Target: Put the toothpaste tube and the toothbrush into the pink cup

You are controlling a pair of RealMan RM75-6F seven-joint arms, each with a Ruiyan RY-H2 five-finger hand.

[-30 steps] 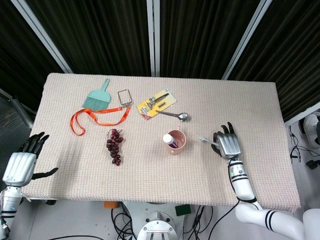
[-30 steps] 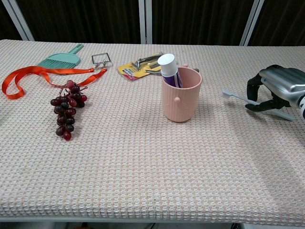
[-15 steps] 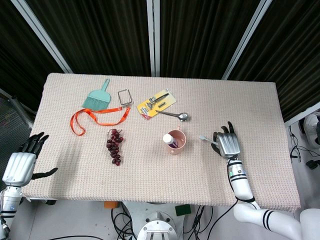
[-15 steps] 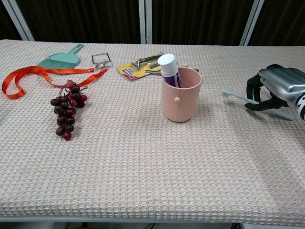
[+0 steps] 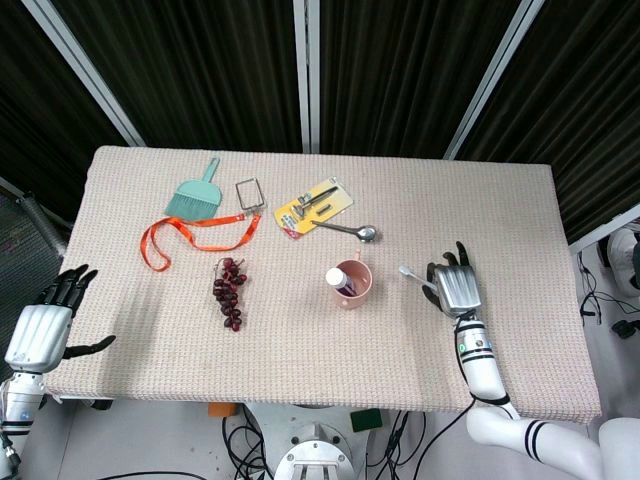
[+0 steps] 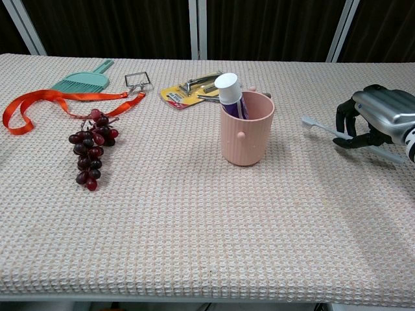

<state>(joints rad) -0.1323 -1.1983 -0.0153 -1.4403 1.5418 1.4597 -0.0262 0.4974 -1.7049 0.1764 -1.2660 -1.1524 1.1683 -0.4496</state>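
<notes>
The pink cup [image 5: 352,285] [image 6: 246,133] stands near the table's middle with the toothpaste tube [image 5: 339,279] [image 6: 231,96] upright inside it, white cap up. To the right of the cup, my right hand [image 5: 456,288] [image 6: 377,118] has its fingers curled around the handle of the white toothbrush [image 5: 413,278] [image 6: 320,127]. The brush head points left toward the cup and sits just above the cloth. My left hand [image 5: 44,326] hangs beyond the table's left front corner, fingers spread, holding nothing.
A bunch of dark grapes [image 5: 229,290] [image 6: 91,146] lies left of the cup. Behind it are an orange ribbon [image 5: 190,236], a teal hand brush [image 5: 196,195], a metal clip [image 5: 250,192], a yellow tool card [image 5: 313,206] and a spoon [image 5: 350,231].
My right hand has crept slightly back and up with the toothbrush; the brush head has risen a little off the cloth. The left hand has not moved.
</notes>
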